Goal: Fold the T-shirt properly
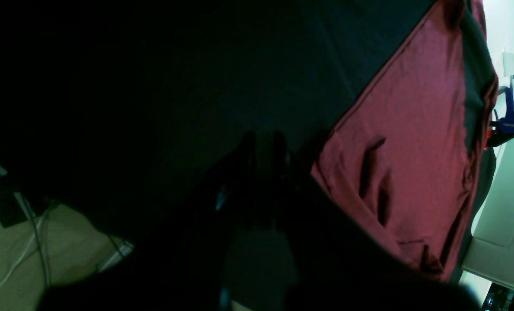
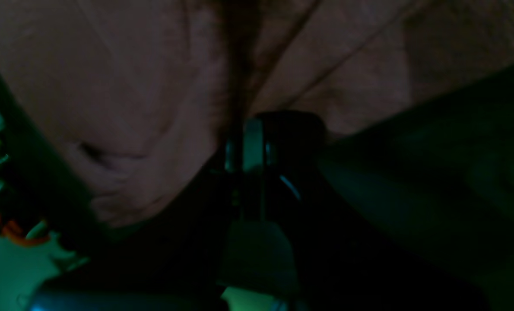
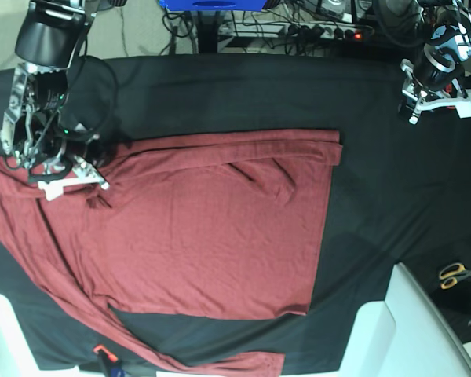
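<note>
Brick-red long-sleeved T-shirt (image 3: 212, 236) of soft plain knit, spread mostly flat on the black table cloth (image 3: 220, 86), far edge folded in straight, shallow wrinkles near the top. Right gripper (image 3: 59, 169), clenched, pinches the shirt's upper-left fabric. Left gripper (image 3: 418, 98), clenched and empty, sits well apart near the cloth's far corner.

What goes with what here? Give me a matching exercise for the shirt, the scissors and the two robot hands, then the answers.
1. T-shirt
2. scissors
3. right hand
4. left hand

A. yellow handles, at the base view's right edge
B. shut, not touching the shirt
C. brick red, spread on the black cloth
D. shut at the shirt's edge

Pairs: 1-C, 2-A, 3-D, 4-B
</note>
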### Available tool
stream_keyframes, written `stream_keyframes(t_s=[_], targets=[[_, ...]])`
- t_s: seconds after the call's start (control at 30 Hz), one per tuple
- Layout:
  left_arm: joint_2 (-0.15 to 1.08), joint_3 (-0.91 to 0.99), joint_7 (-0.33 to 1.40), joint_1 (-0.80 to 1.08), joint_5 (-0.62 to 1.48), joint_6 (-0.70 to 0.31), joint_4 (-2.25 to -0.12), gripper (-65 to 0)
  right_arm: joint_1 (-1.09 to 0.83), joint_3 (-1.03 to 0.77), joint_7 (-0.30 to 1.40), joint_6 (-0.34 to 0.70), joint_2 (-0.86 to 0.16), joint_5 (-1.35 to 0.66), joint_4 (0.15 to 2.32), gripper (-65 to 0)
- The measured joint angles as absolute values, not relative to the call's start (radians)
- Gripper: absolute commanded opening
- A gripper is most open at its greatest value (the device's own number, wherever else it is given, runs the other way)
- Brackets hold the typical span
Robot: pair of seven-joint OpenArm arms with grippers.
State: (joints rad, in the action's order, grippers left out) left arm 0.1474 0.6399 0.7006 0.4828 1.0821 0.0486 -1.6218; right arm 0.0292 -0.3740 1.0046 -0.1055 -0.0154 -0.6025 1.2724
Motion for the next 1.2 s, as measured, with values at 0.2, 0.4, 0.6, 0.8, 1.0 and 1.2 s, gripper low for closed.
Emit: stream_keyframes(t_s=[0.2,0.4,0.6,0.8,1.0,1.2], targets=[[0.147,0.640,0.701,0.483,1.082,0.049,-1.622,-65.0,0.046,-0.374,0.998,-0.112,0.030,-0.601,1.269,-64.8],[0.147,0.640,0.701,0.484,1.082,0.049,-1.622,-65.0,0.129,-0.377,0.986,-0.108,0.019,-0.598,1.153,-64.8],[0.151,0.681,0.699,0.486,1.081,0.049,-1.621,-65.0,0.188,-0.376,0.945,-0.109,0.019,-0.596,1.100,-64.8],[0.147,0.686,0.701,0.485,1.082,0.049,-1.620,-65.0,0.252,-0.376,0.941,-0.108,0.022,-0.598,1.086,-64.8],[0.146,0.661,0.701,0.486,0.937,0.048,-1.622,-65.0,0.239,-0.372,0.899,-0.042,0.002,-0.596,1.226,-65.0],[0.139,0.645,0.704,0.485,0.913,0.044,-1.623,-65.0,0.071,-0.490,0.867,-0.036,-0.076,-0.604,1.510,-64.7]])
